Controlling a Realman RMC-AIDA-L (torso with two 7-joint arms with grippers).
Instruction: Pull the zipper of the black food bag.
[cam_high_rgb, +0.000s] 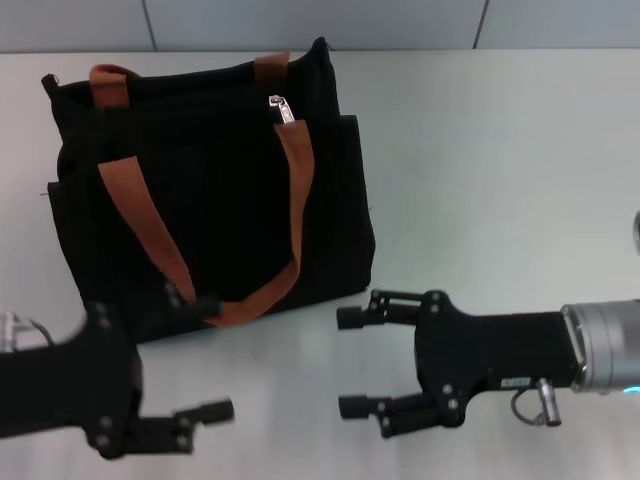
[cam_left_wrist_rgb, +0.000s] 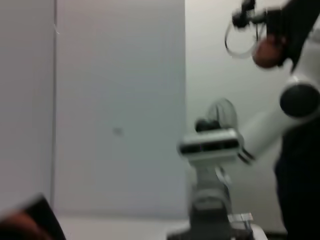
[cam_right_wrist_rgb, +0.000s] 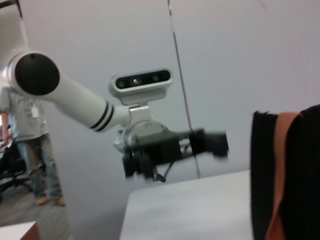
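Note:
The black food bag (cam_high_rgb: 215, 190) stands at the table's far left, with an orange-brown strap (cam_high_rgb: 140, 205) hanging in a loop down its front. The silver zipper (cam_high_rgb: 279, 107) sits on the top edge, right of the middle, its pull tab hanging down. My left gripper (cam_high_rgb: 210, 357) is open, low in front of the bag, with one finger (cam_high_rgb: 205, 305) by the bag's lower front edge. My right gripper (cam_high_rgb: 350, 362) is open, in front of the bag's right corner and apart from it. The bag's edge (cam_right_wrist_rgb: 295, 175) shows in the right wrist view; the zipper is hidden there.
The pale table (cam_high_rgb: 500, 150) stretches to the right of the bag. A grey wall (cam_high_rgb: 320, 20) runs behind it. The right wrist view shows my left arm's gripper (cam_right_wrist_rgb: 210, 144) farther off. The left wrist view shows my right arm (cam_left_wrist_rgb: 215, 150) before the wall.

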